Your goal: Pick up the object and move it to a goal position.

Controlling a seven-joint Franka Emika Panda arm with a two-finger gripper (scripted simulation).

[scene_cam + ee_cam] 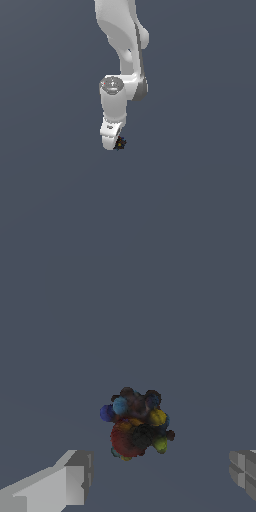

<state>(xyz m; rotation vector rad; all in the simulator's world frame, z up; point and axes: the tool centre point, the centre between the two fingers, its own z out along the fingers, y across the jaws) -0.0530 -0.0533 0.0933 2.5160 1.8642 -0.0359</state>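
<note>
The object (120,143) is a tiny dark spiky clump with yellow, green and red specks, lying on the grey floor. In the exterior view the white arm hangs over it and the gripper (113,142) sits right at it, partly covering it. In the wrist view the object (138,423) shows as a dark lumpy ball with blue, yellow, red and green knobs. The gripper (160,476) is open. One fingertip (75,478) and the other fingertip (243,471) stand wide apart, and the object lies ahead of the gap, not between the pads.
A plain dark grey floor (200,190) fills both views. No other object shows.
</note>
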